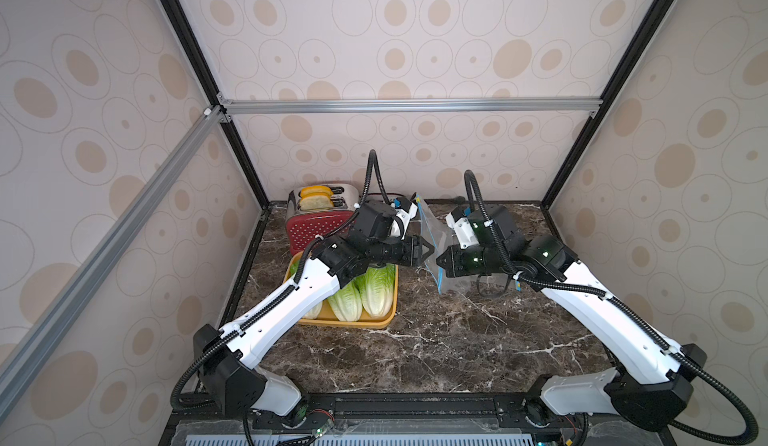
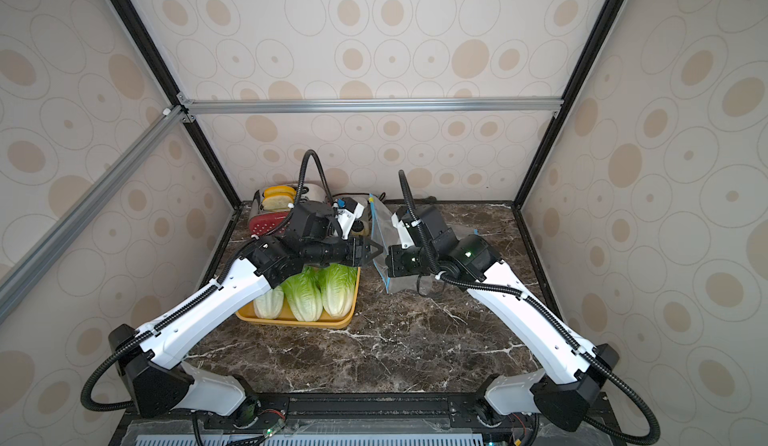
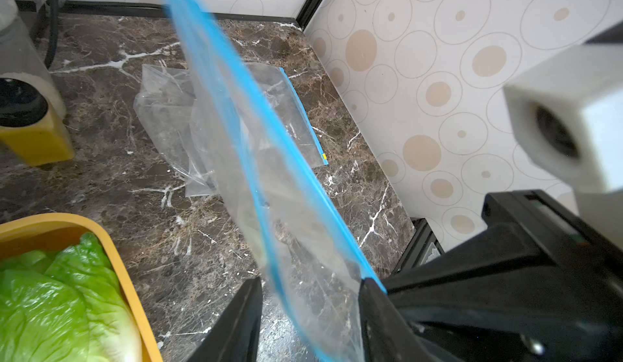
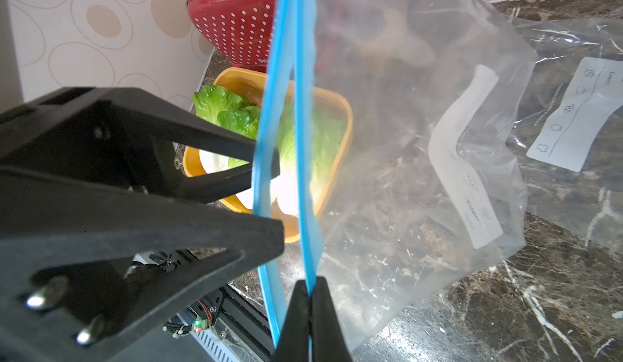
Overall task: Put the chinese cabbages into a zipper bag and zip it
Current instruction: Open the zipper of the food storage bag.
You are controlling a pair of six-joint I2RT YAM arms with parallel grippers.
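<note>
- Your right claw [image 4: 308, 287] is pressed together on the zipper bag [image 4: 404, 141], pinching its blue lip.
- Your left claw [image 3: 310, 284] stands spread, with bag film between its jaws.
- The chinese cabbages [image 1: 361, 296] lie in the yellow tray [image 1: 345, 324] under your left arm [image 1: 291, 311], white bases toward the robot; the left claw is nearer.

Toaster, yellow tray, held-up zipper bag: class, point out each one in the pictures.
toaster [image 1: 307, 230]: in a top view, red dotted side.
yellow tray [image 1: 361, 323]: in a top view, near rim.
held zipper bag [image 4: 387, 134]: right wrist view, clear wall.
</note>
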